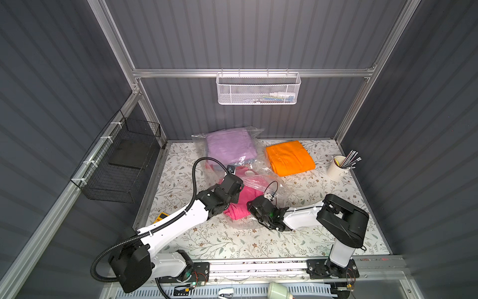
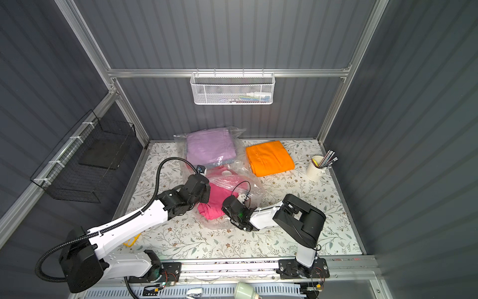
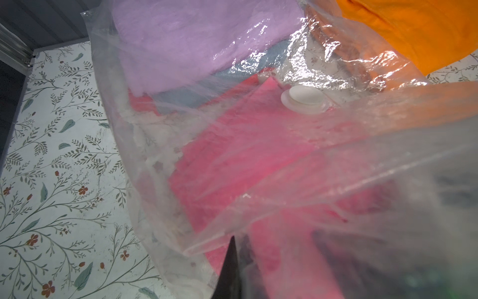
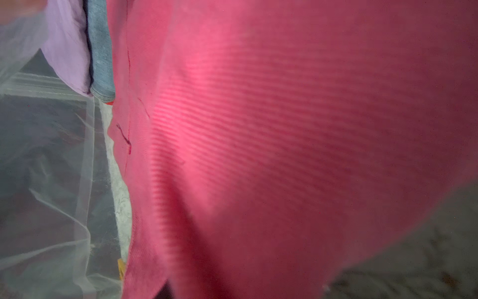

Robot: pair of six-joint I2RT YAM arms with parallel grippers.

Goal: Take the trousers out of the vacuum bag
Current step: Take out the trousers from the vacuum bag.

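Observation:
The see-through vacuum bag (image 1: 269, 178) (image 2: 245, 178) lies crumpled mid-table, its white valve (image 3: 302, 99) facing up. Inside it are lilac trousers (image 1: 230, 146) (image 3: 196, 44) at the far end, with light blue trousers (image 3: 181, 95) (image 4: 101, 51) under them. Hot pink trousers (image 1: 243, 204) (image 2: 214, 204) (image 4: 284, 129) bunch at the bag's near mouth. Orange trousers (image 1: 289, 158) (image 2: 270, 158) lie folded outside, to the right. My left gripper (image 1: 238, 199) (image 3: 234, 256) is shut on the bag's plastic at the mouth. My right gripper (image 1: 250, 207) (image 2: 224, 207) is closing on the pink cloth, which covers its jaws.
A white cup of pens (image 1: 336, 168) stands at the right edge. A black wire basket (image 1: 121, 165) hangs on the left wall and a white mesh basket (image 1: 258, 89) on the back rail. A yellow object (image 1: 161, 217) lies under my left arm.

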